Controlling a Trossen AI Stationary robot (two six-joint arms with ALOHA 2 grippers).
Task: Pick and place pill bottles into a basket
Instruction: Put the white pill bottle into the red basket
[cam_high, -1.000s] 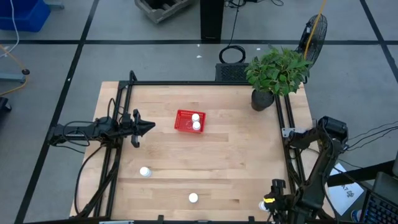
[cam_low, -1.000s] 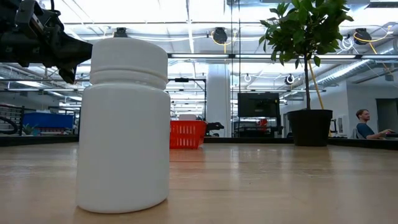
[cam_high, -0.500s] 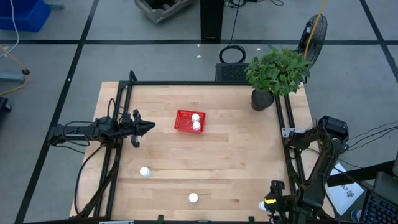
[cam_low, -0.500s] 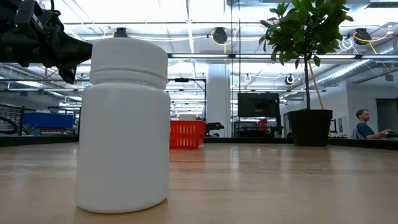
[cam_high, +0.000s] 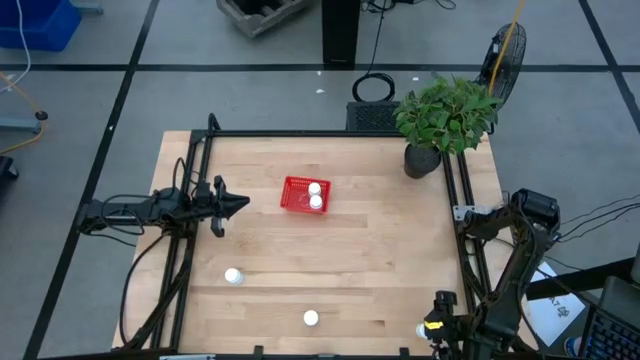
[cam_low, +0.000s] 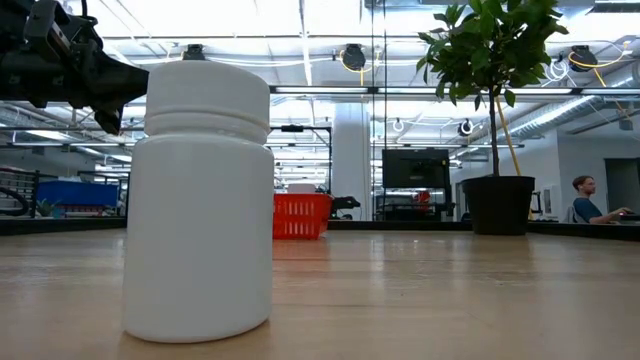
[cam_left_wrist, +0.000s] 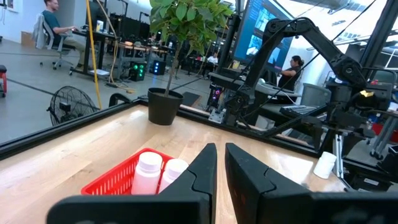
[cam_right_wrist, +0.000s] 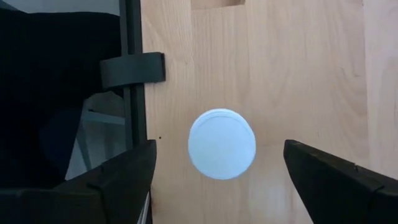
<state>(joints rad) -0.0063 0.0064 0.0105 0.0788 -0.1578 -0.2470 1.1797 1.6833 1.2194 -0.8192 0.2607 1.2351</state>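
The red mesh basket stands mid-table with two white pill bottles upright in it; it also shows in the left wrist view. Two more bottles stand on their bases near the front edge; one looms in the low view. A last bottle stands at the near right corner. My right gripper hovers over it, open, its fingers well apart on either side of the cap and touching nothing. My left gripper is shut and empty, left of the basket, above the table.
A potted plant stands at the far right corner. Dark frame rails run along the table's left and right sides; one rail lies close beside the corner bottle. People sit in the room behind.
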